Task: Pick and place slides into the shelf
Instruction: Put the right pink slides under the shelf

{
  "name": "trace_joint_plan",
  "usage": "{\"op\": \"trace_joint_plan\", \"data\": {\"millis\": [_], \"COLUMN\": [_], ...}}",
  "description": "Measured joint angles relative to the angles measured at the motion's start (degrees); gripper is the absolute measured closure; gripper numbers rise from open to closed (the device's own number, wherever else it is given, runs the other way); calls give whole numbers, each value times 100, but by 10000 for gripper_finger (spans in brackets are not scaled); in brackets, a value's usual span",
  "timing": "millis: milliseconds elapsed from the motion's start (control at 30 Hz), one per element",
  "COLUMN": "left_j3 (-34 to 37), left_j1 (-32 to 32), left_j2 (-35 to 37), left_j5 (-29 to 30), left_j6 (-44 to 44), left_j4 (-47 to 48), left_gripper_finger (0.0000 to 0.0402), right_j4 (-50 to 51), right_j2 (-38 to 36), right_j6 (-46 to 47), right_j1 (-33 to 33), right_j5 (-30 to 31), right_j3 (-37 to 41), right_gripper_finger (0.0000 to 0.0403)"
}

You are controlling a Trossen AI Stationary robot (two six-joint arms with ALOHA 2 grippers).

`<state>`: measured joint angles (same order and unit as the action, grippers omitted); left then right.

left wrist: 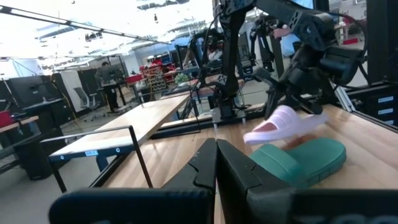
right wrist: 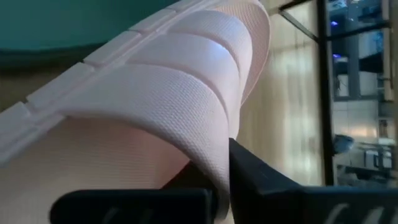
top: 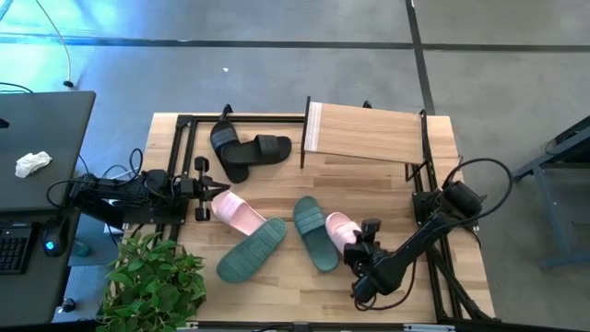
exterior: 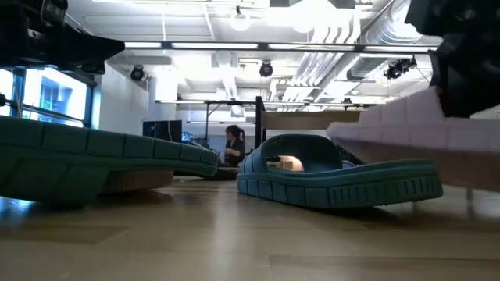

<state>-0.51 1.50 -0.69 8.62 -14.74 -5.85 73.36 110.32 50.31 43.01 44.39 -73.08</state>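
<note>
Shelf (top: 364, 132) stands behind slides (top: 277, 231), plant (top: 152, 281) at front-left

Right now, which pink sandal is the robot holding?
The pink sandal beside the green one, near the right gripper, which is shut on its strap. The other pink sandal lies by the left gripper, untouched.

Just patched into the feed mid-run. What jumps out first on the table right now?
The right gripper, near the table's front right, is shut on a pale pink slide beside a teal slide. Loose footwear litters the middle: another pink slide, a second teal slide lying sole-up, and a black pair at the back left. The shelf at the back carries nothing on top, and the left gripper waits shut at the left edge.
</note>
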Motion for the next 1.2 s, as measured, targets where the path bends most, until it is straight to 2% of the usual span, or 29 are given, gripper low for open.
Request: {"op": "trace_joint_plan", "data": {"millis": [200,300,433,533,700,900,1100,1200], "left_j3": [0,0,0,0,0,0,0,0], "left_j1": [0,0,0,0,0,0,0,0], "left_j2": [0,0,2,2,2,2,2,2], "left_j5": [0,0,0,0,-2,-1,-1,-1], "left_j6": [0,0,0,0,0,1,0,2], "left_j4": [-2,-3,-9,-8,-9,-8,-7,-8], "left_gripper_finger": [401,401,401,401,401,401,401,401], "right_j4": [1719,1524,1637,1672,1659,1658,1653,1293], "right_j2": [-3,-132,-146,-136,-116,-114,-114,-114], "right_j6": [1015,705,987,1009,1011,975,951,883], "right_j1": [-39,-158,-517,-739,-1221,-1862,-2402,-2589], "right_j5": [35,-248,-1036,-1167,-1281,-1330,-879,-692], "right_j3": [-597,-717,-778,-645,-142,841,1875,2229], "right_gripper_finger": [398,401,402,402,402,402,403,403]}}
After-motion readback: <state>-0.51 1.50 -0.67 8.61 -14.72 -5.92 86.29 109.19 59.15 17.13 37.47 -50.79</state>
